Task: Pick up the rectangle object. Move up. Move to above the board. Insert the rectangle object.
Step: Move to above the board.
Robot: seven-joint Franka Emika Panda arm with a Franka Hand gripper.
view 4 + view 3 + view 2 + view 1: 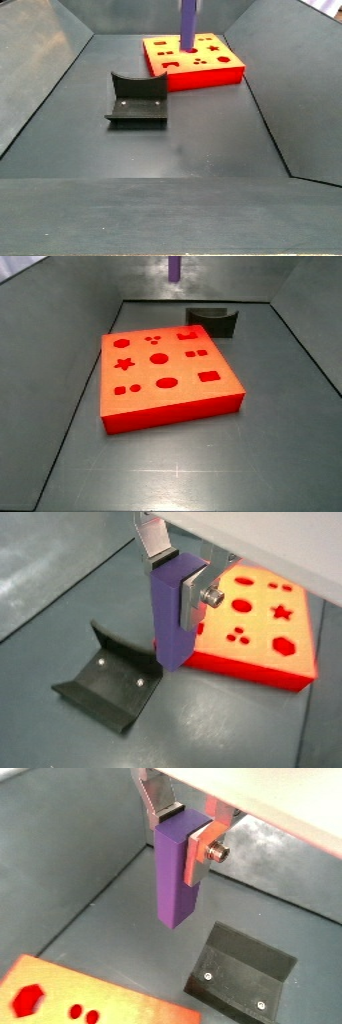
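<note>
The claw (pixel 187 830) pinches the rectangle object (pixel 177 873) upright by its upper end, lifted clear of the floor, with the board (pixel 254 622) and the fixture (pixel 112 680) below it.

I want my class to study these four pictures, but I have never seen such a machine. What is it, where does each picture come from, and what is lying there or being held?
This is a robot arm ending in a two-finger pincer. Two pictures come from cameras on its wrist, looking down past the flat silver fingers. Two come from cameras fixed beside the dark grey floor.

The pincer is shut on a slim purple rectangular bar, which hangs upright, lifted clear of the floor. In a side view only the bar's lower end shows at the top edge.

On the floor lie a large flat red-orange square board with darker shaped cut-outs, such as a star and circles, and a dark grey U-shaped bracket, the fixture, standing apart from the board.
</note>
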